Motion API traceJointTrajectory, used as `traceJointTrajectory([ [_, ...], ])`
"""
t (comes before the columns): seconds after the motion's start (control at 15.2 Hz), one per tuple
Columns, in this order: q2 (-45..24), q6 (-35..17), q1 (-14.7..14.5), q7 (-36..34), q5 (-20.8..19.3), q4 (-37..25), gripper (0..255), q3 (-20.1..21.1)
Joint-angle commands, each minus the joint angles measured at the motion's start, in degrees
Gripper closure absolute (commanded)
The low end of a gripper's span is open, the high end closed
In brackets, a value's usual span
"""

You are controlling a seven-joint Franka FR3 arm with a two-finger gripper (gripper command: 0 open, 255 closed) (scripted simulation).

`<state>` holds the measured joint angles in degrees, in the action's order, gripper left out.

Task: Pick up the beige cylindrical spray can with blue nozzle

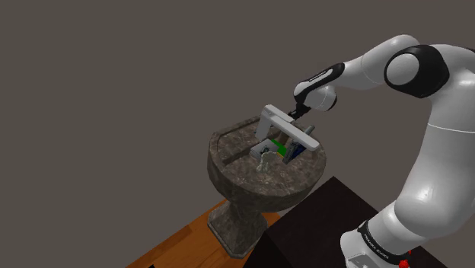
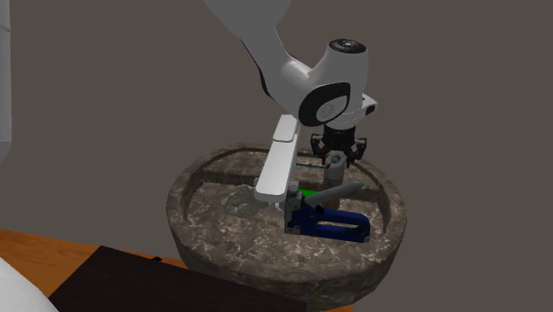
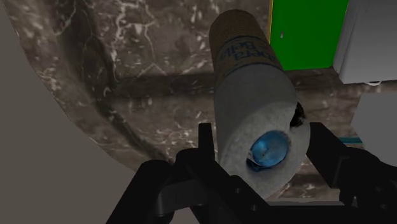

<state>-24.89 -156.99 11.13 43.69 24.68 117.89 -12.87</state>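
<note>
Stone basin: raised rim all round, open from above. White faucet: slants across the bowl's middle. Blue stapler: lies on the bowl floor right of the faucet in the second exterior view. Green block: just beyond the spray can, which fills the gap between the fingers. Bowl floor on the can's other side: bare stone.

The light is dim and even, leaving the grey walls flat. The white arm is the brightest surface, softly shaded underneath. The stone basin reads dark. A soft shadow band crosses its floor beside the spray can, whose blue nozzle carries a small glint.
</note>
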Motion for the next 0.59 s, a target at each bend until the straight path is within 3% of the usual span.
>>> traceJointTrajectory([
  [0.0,0.95,0.95,-0.44,-0.70,-0.77,-0.03,255,-0.62],
  [0.53,5.41,5.51,-2.17,-3.76,-4.33,-0.29,255,-3.02],
])
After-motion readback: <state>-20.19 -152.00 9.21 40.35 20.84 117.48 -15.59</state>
